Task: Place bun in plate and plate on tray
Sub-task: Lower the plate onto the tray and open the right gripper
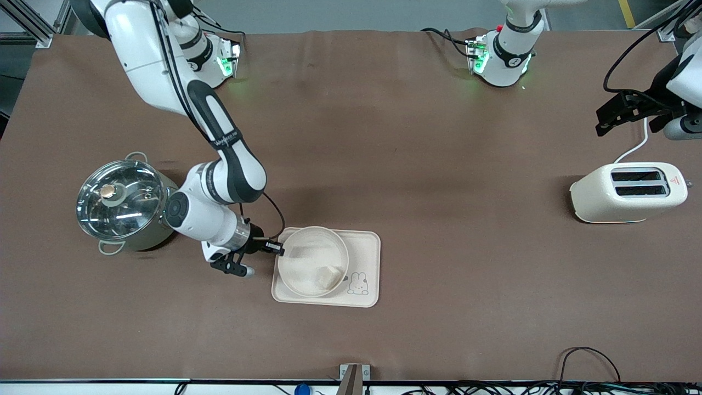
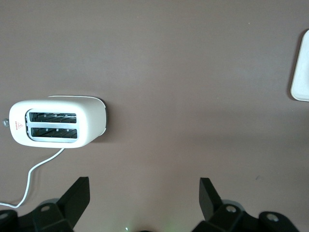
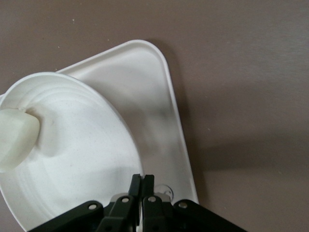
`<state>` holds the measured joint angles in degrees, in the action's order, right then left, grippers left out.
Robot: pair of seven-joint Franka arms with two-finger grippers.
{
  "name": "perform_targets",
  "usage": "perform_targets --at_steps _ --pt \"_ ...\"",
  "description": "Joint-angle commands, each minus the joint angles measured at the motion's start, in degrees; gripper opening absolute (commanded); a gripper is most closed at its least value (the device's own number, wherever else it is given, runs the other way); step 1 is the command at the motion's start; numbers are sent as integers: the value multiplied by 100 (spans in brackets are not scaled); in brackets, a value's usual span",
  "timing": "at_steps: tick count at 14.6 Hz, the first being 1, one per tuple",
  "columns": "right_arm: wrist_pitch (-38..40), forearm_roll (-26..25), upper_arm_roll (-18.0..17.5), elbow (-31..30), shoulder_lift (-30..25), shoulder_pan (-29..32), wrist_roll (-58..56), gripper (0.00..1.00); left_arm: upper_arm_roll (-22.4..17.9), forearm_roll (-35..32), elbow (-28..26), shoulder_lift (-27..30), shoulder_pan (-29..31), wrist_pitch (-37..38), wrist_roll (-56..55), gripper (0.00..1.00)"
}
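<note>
The round cream plate is over the rectangular tray with the rabbit drawing, and seems tilted, with its held edge higher. The small bun lies in the plate, at the side away from my right gripper. My right gripper is shut on the plate's rim at the tray's end toward the pot. In the right wrist view the shut fingers pinch the plate, with the bun and tray in sight. My left gripper waits open and empty above the table by the toaster.
A steel pot with a glass lid stands close to the right arm's wrist. A cream toaster with its white cord stands toward the left arm's end and shows in the left wrist view. A tray corner shows there too.
</note>
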<state>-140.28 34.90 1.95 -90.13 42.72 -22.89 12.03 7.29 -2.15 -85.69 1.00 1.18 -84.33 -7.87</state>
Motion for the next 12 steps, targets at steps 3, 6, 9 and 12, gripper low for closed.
perform_targets --at_steps 3,6,9,12 --pt "53 149 -63 584 465 -49 1 0 -17 4 17 6 14 22 5 100" --pt "62 149 -72 576 474 -119 27 0 -17 4 17 6 14 4 5 100" --pt "97 132 -72 567 474 -128 -25 47 -17 4 17 6 14 4 5 100" --pt "141 132 -72 541 456 -128 -17 67 -17 22 26 6 23 -31 14 100"
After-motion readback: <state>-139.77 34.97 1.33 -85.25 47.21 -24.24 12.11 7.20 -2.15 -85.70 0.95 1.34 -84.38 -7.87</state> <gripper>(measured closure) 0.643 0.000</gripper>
